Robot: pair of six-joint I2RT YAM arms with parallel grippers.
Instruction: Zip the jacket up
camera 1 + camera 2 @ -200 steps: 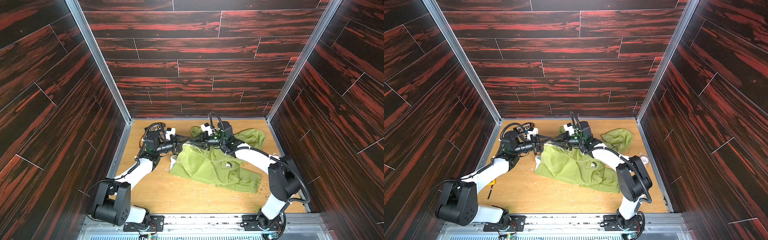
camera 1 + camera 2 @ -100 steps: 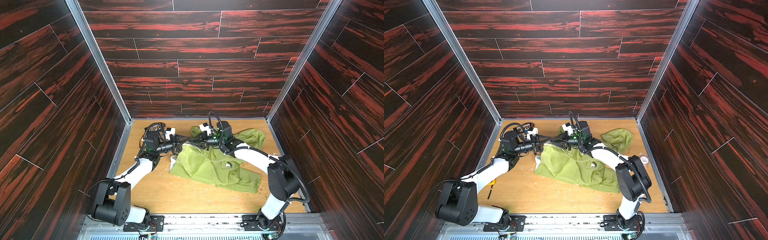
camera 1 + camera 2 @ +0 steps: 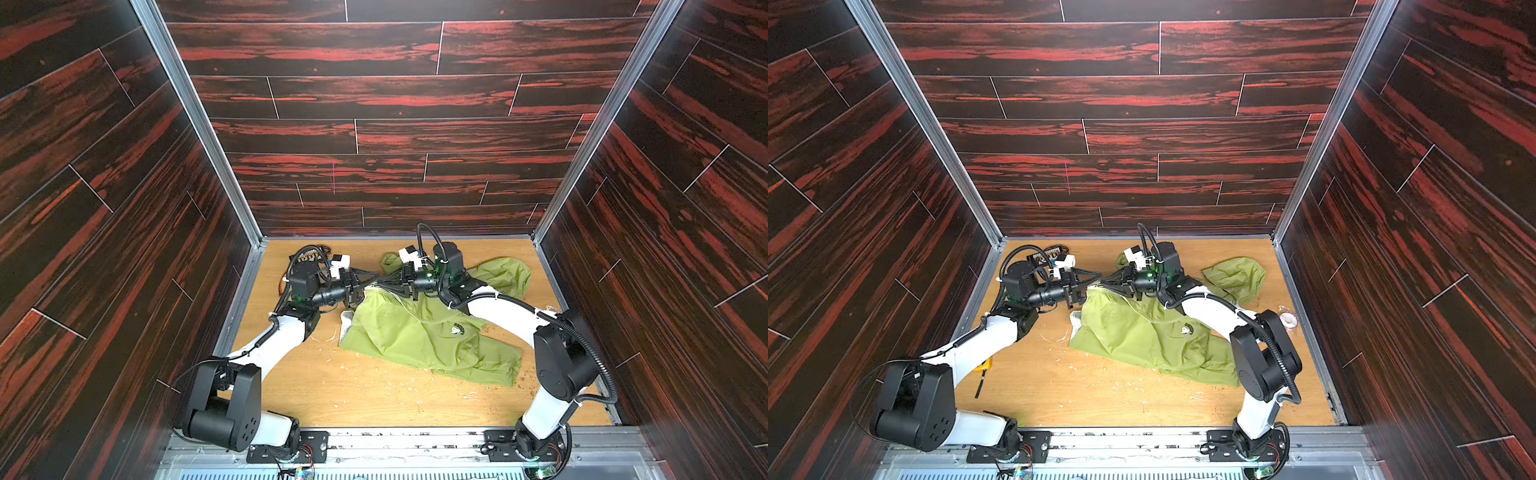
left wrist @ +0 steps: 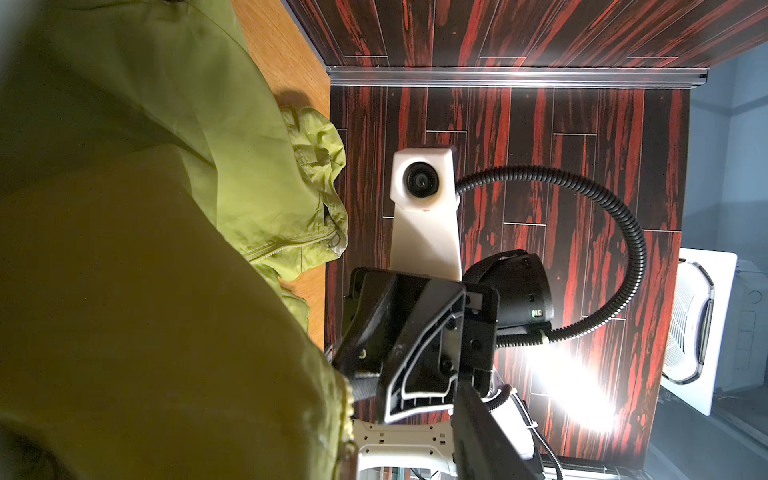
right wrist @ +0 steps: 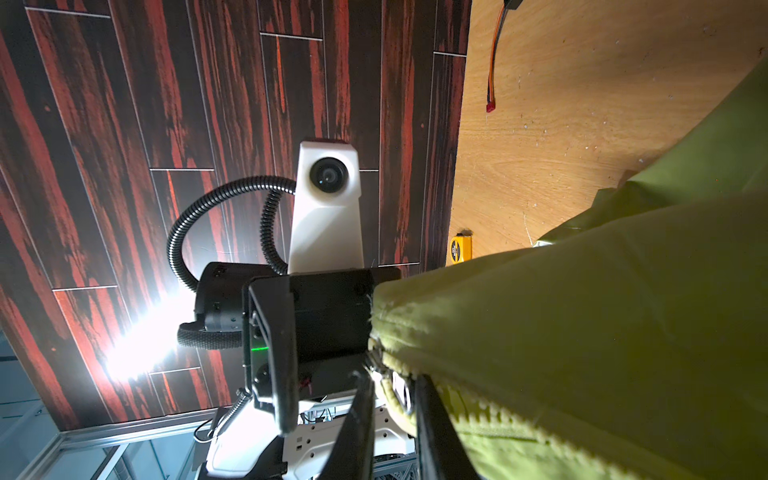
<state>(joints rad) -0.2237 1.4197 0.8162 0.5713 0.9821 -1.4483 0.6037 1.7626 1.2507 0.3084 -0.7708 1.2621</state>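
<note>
The lime-green jacket [image 3: 415,332] [image 3: 1133,332] lies crumpled on the wooden floor, chest logo up. Its left corner is raised to where both grippers meet. My right gripper [image 3: 383,286] [image 3: 1106,284] [image 5: 392,390] is shut on the zipper slider [image 5: 401,388] at the end of the pale toothed zipper. My left gripper [image 3: 368,286] [image 3: 1090,284] [image 4: 403,415] faces it with jaws apart. Jacket [image 4: 166,208] fabric drapes over one of its fingers and hides it. Nothing shows pinched between the jaws. The hood lies bunched at the back right.
A yellow tool [image 3: 985,365] [image 5: 460,248] lies under the left arm. A tape roll [image 3: 1288,320] sits by the right wall. A small wired board [image 3: 309,253] and an orange wire [image 5: 492,62] lie at the back left. Dark wood walls close in three sides.
My right gripper's jaws have narrowed onto the zipper slider. Both arms and the jacket have barely moved.
</note>
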